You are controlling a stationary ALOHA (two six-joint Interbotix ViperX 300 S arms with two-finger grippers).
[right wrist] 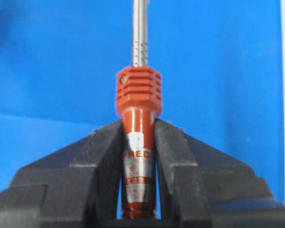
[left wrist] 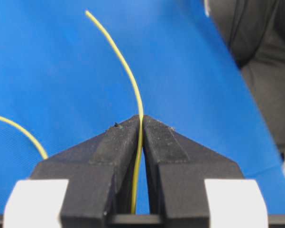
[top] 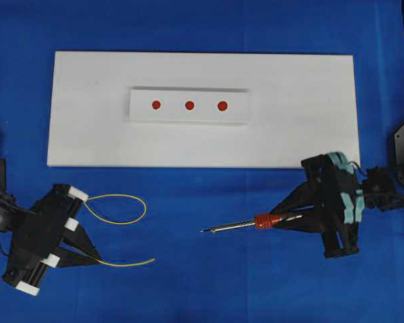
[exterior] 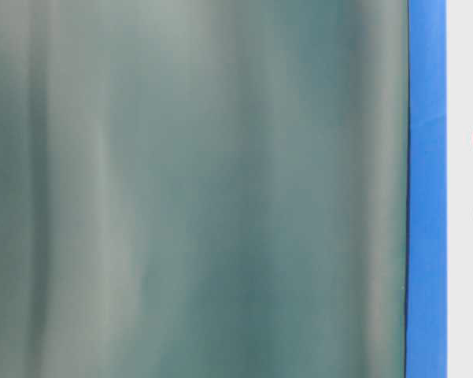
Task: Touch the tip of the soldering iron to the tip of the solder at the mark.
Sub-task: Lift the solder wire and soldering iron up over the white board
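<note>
Progress stood at the grasping done: the left claw (top: 93, 257) was clamped on the solder (top: 124, 264), whose free end stuck out past its tips, and the right claw (top: 292, 217) was closed on the soldering iron (top: 252, 223), shaft pointing away from it. Left to do: bringing both tips to a red mark (top: 189, 105) on the white board (top: 87, 134), well beyond both claws. Nothing stood between on the blue tabletop (top: 202, 282).
</note>
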